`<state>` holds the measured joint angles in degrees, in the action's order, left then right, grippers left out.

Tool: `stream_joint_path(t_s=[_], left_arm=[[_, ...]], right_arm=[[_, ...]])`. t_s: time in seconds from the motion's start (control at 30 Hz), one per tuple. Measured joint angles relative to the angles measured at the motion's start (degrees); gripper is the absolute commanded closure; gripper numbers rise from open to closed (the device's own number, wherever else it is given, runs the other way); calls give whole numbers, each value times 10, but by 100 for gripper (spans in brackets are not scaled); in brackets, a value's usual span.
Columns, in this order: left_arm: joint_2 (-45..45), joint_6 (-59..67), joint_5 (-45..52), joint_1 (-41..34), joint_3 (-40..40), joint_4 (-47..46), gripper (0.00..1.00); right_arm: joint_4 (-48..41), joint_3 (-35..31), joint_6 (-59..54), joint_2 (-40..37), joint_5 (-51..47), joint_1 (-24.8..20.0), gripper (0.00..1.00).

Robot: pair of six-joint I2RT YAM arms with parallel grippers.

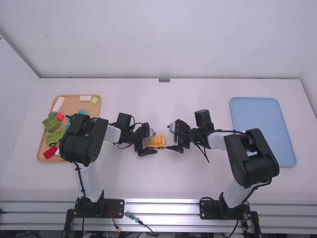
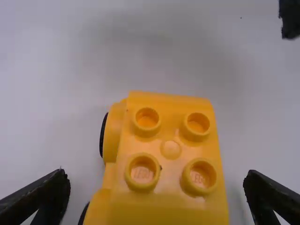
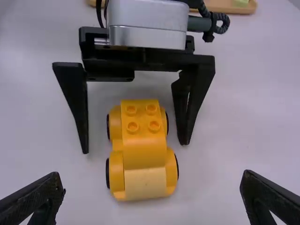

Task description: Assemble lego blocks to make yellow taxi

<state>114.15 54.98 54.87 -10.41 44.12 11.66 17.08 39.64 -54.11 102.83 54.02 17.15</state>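
The left gripper [image 3: 135, 147] stood with its fingers spread, one along each long flank of the yellow car [image 3: 143, 154], and in the right wrist view a strip of bare bench [image 1: 148, 173] showed on either side, so nothing was pinched. The right gripper [image 3: 152, 179] was spread too, facing the car's pale, smooth end [image 3: 145, 183] and holding nothing.

The car sat on its wheels [image 3: 108, 173] around the middle of the bench, about midway between the left and right edges. Its long axis pointed from one gripper to the other, running roughly parallel to the bench's near edge. The studded block [image 3: 132, 126] lay towards the left gripper, its four top studs bare. The left gripper was clearly the nearer, already straddling the body; the right one stood just off the pale end.

Even so, the left gripper would likely back away open next, and closing the right fingers should grip across the narrow width and steady the car, provided they came in evenly. A lopsided close could twist the axis out of line with the right gripper.

Farther out, the orange tray [image 1: 44, 159] lay by the bench's left edge with loose blocks [image 1: 51, 123] in it, and the blue tray [image 1: 257, 124] by the right edge.
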Motion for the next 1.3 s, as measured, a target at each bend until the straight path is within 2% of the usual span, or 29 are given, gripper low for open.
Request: stream_joint_path(t_s=[0.17,0.37,0.53,0.67,1.03,1.3], left_arm=[[-66,39,-33,0,29,-173,1],[-126,93,-64,3,70,-288,1],[-166,109,-69,28,76,-301,1],[-179,111,-58,68,76,-301,1],[-183,111,21,173,75,-317,1],[-183,111,41,184,75,-324,1]], right_arm=[[72,-2,32,43,-8,18,1],[76,17,45,111,12,18,1],[80,56,61,147,37,18,1],[85,62,61,149,37,27,1],[86,70,72,149,-50,112,0],[87,90,77,173,-96,125,12]])
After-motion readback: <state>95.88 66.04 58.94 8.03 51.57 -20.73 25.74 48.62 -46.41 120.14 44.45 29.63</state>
